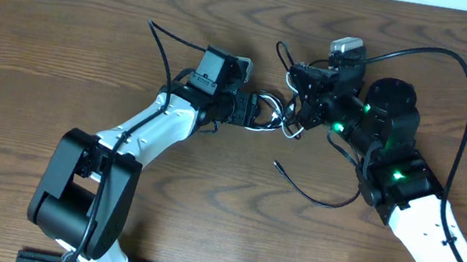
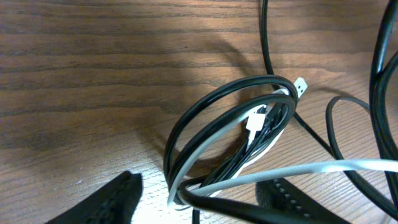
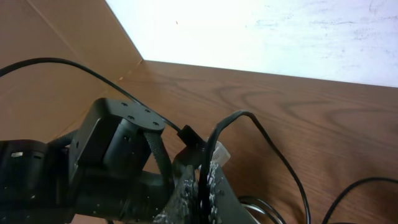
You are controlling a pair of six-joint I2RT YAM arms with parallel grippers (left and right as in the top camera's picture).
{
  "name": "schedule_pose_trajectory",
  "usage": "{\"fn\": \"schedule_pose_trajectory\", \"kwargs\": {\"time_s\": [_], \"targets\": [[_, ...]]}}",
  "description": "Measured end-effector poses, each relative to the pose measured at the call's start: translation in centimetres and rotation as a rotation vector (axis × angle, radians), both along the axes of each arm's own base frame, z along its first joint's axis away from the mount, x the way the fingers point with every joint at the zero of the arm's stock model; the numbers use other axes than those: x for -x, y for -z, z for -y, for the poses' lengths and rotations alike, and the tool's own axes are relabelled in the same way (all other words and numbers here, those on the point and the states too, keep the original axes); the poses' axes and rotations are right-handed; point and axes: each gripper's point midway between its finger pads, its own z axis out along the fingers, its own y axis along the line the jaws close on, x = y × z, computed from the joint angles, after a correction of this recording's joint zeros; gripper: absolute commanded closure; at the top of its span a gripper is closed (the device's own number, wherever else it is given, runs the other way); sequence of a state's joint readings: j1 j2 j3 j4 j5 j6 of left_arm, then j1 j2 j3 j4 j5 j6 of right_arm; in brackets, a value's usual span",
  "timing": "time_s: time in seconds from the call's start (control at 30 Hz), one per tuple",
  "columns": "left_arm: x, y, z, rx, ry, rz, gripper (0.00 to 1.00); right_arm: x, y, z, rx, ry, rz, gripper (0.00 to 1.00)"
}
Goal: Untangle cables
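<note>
The black cable (image 2: 200,116) and the white cable (image 2: 250,123) hang in a tangled coil above the wooden table; the tangle also shows in the overhead view (image 1: 270,114). The white cable's plug (image 2: 300,86) sticks out at the coil's right. My left gripper (image 2: 205,204) is open, with the near edge of the coil between its fingers; it also shows in the overhead view (image 1: 251,111). My right gripper (image 3: 204,190) is shut on a strand of the black cable (image 3: 249,118) just right of the tangle, with the left arm's wrist camera beyond its tip. It also shows in the overhead view (image 1: 301,106).
A loose end of black cable (image 1: 309,190) trails across the table in front of the right arm. The arms' own thicker black wires (image 1: 455,67) arch over the table. The left arm's wrist (image 3: 118,146) is close beside the right gripper. A cardboard wall (image 3: 56,37) stands at the table's far left.
</note>
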State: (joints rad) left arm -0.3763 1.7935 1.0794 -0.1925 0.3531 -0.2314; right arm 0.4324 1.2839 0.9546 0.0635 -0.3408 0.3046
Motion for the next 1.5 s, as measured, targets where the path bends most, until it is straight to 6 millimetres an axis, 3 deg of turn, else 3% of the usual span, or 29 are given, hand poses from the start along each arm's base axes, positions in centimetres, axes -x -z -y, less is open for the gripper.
{"fn": "schedule_pose_trajectory", "kwargs": {"time_s": [0.1,0.17,0.23,0.27,0.43,0.57,0.63,0.77,0.87,0.97,1.03,1.13,1.17,1.23,1.37,1.5], "targets": [[0.1,0.6,0.0,-0.005,-0.001,-0.015,0.5,0.0,0.0,0.0,-0.002,0.0,-0.002,0.99],[0.2,1.4,-0.1,-0.012,0.0,-0.032,0.6,0.0,0.0,0.0,-0.002,-0.001,-0.003,0.99],[0.4,2.4,-0.2,-0.021,-0.004,-0.058,0.75,0.0,0.0,0.0,-0.002,-0.001,-0.004,0.99],[0.5,2.8,-0.2,-0.025,-0.002,-0.067,0.91,0.0,0.0,0.0,-0.002,-0.001,-0.004,0.99],[0.6,2.9,-0.2,-0.025,0.0,-0.071,0.92,0.0,0.5,0.2,0.009,0.009,-0.022,0.99],[1.3,2.0,-1.3,-0.034,-0.016,-0.095,0.93,-0.7,3.2,2.5,0.091,0.134,-0.108,0.99],[1.6,0.3,-2.3,-0.031,-0.038,-0.092,0.93,-1.2,5.1,5.0,0.159,0.245,-0.165,0.99],[2.0,-5.2,-5.2,-0.004,-0.106,-0.028,0.92,-2.0,8.0,11.6,0.3,0.506,-0.253,0.99],[2.4,-9.2,-7.1,0.043,-0.151,0.038,0.93,-2.6,8.5,15.8,0.345,0.651,-0.273,0.99],[2.6,-12.8,-7.5,0.16,-0.142,0.098,0.93,-3.0,8.4,19.5,0.357,0.767,-0.28,0.99],[2.5,-14.9,-7.1,0.259,-0.123,0.13,0.93,-3.2,8.4,20.8,0.341,0.795,-0.288,0.84],[2.3,-17.2,-6.3,0.399,-0.091,0.146,0.93,-3.4,8.3,19.6,0.29,0.705,-0.292,0.52],[2.2,-17.8,-5.9,0.43,-0.079,0.151,0.92,-3.5,8.1,18.4,0.266,0.642,-0.288,0.4],[2.4,-18.6,-5.3,0.49,-0.057,0.142,0.93,-3.4,7.4,15.0,0.202,0.454,-0.264,0.3],[3.1,-18.5,-5.0,0.522,-0.06,0.088,0.93,-2.1,4.8,9.0,0.084,0.129,-0.183,0.28],[3.4,-18.4,-4.5,0.525,-0.053,0.076,0.93,-0.6,3.3,5.8,0.029,-0.042,-0.134,0.3]]}}
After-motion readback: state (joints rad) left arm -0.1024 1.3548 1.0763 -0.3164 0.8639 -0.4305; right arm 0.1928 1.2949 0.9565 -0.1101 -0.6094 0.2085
